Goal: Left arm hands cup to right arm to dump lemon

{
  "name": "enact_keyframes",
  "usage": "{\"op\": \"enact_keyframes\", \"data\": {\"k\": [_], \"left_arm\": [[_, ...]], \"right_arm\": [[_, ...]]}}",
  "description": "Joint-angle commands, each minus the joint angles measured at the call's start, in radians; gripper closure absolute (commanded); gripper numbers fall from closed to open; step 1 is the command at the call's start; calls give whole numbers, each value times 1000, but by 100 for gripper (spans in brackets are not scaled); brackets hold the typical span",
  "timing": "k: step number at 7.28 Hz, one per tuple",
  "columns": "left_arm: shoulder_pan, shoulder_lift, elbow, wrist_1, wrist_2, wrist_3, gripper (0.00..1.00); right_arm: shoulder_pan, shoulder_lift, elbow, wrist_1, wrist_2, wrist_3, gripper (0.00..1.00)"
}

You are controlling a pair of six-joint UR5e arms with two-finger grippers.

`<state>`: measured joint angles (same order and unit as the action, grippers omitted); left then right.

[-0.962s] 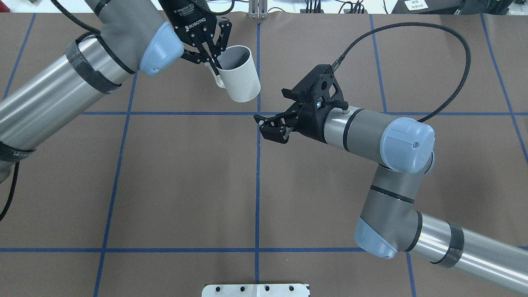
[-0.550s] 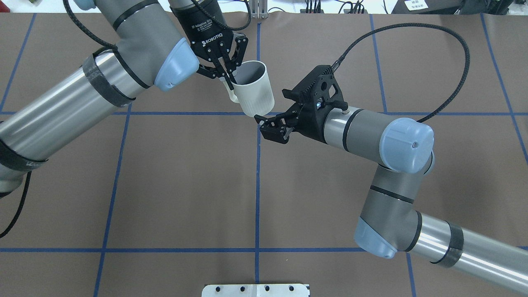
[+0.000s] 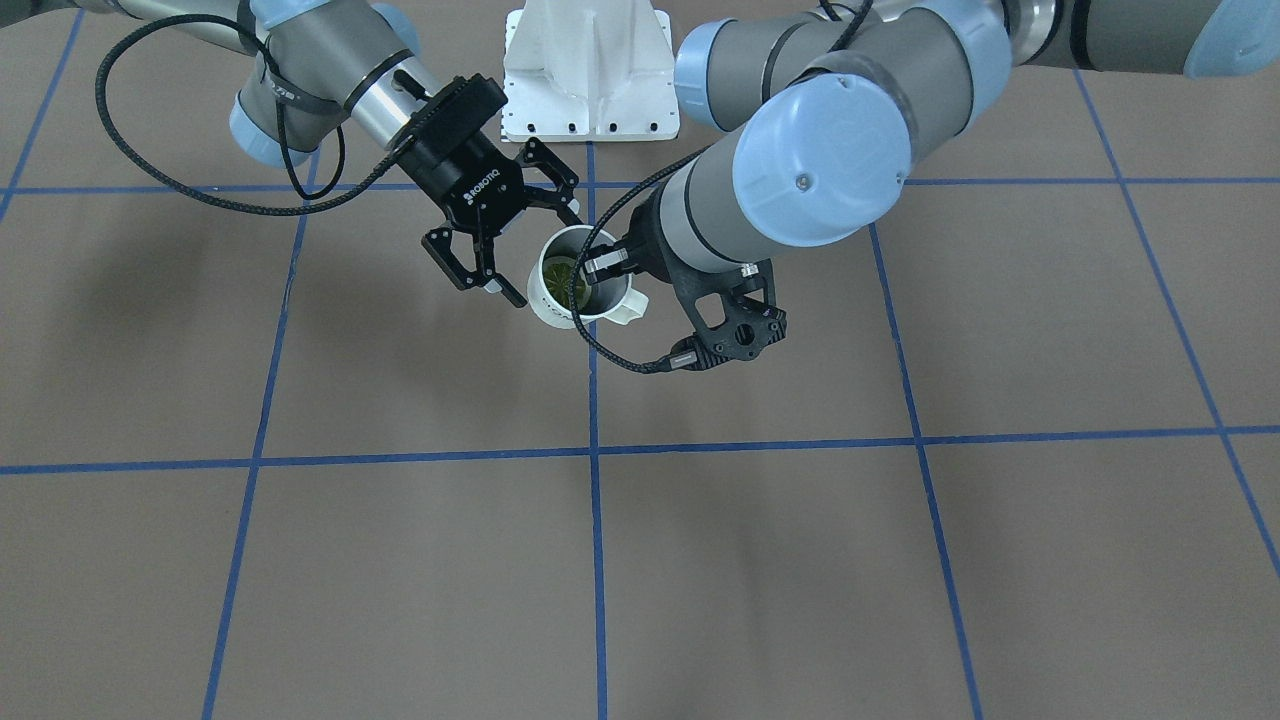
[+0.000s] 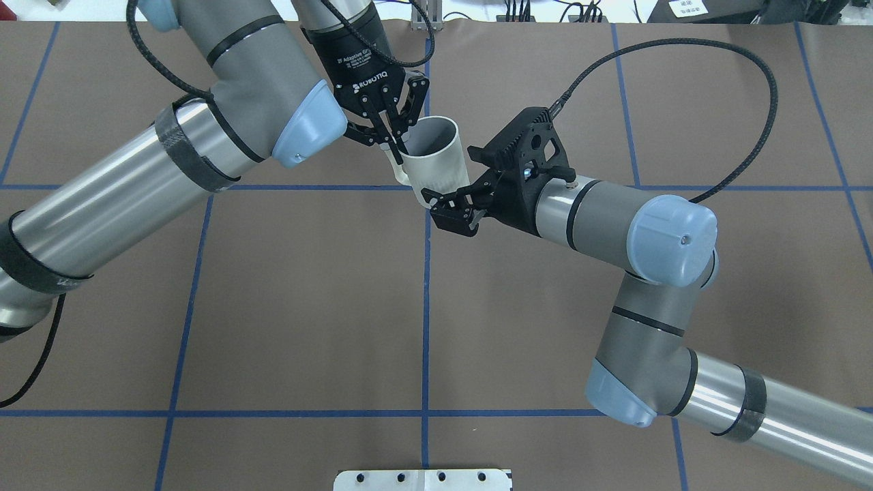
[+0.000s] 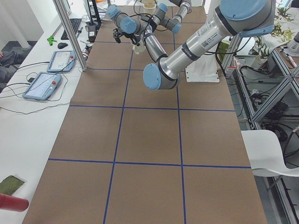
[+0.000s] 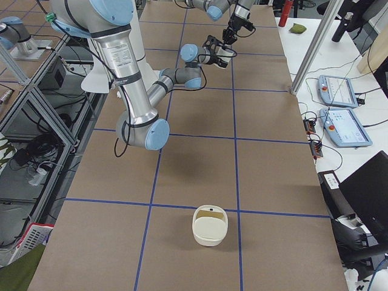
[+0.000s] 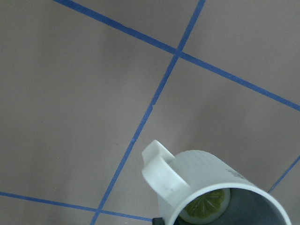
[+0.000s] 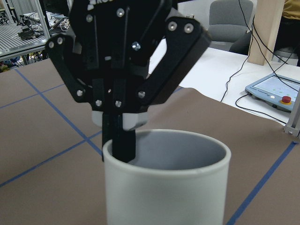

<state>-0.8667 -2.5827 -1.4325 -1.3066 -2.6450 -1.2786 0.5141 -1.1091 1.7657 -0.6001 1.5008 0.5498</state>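
The left arm (image 4: 136, 170) holds the off-white cup (image 4: 436, 164) above the table's middle blue line. My left gripper (image 4: 395, 145) is shut on the cup's rim next to the handle, one finger inside. It also shows in the front view (image 3: 598, 265). The lemon (image 3: 562, 280) lies inside the cup (image 3: 540, 300), and also shows in the left wrist view (image 7: 206, 206). The right arm (image 4: 614, 218) reaches in from the other side. My right gripper (image 4: 447, 210) is open, fingertips at the cup's lower body, not closed on it. The right wrist view shows the cup (image 8: 164, 192) close up.
The brown table has blue tape lines (image 4: 426, 307). The white robot base plate (image 4: 423, 479) is at the near edge. A cream basket (image 6: 211, 225) stands far off toward the robot's right end. The right arm's black cable (image 4: 764, 68) loops high above the table.
The left arm has carried the cup right and toward the robot, up to the right gripper's fingertips. The right arm has stayed still with its gripper open.
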Motion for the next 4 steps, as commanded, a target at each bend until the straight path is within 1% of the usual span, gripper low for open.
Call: {"op": "enact_keyframes", "data": {"k": [1,4], "left_arm": [[12,-2,-25,1,-1,-13,100],[12,-1,-32,1,-1,-15,100]], "right_arm": [[1,0,0,-1,-1,-1,2],[0,0,0,-3,-1,4,4]]}}
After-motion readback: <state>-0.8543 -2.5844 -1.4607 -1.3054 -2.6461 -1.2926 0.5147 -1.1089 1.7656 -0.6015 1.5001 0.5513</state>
